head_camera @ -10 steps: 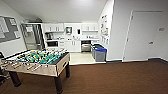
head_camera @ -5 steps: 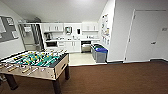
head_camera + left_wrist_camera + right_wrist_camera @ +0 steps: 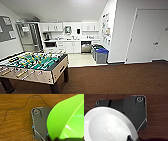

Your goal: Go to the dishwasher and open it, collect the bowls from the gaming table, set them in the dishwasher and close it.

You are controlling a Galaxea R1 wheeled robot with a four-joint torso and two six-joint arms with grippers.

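Dishwasher: sitting at the far end of the room, built in under the kitchenette surface, its steel front facing the room; whether its door is shut or ajar is too small to tell.
Foosball table: standing near on the left, green field and rods showing, on the brown carpet.
Bins: standing just to the right of the dishwasher, against the white wall, one with a blue lid.
White door: closing off the wall on the right.
Green bowl: showing large in the left wrist view, tilted, over wood-grain flooring; a dark part at its lower rim is touching it.
Left tool: I cannot tell how far it is open or whether it is gripping the green bowl.
White bowl: showing large in the right wrist view, hollow facing the camera, a dark part touching its rim.
Right tool: its opening cannot be told either.
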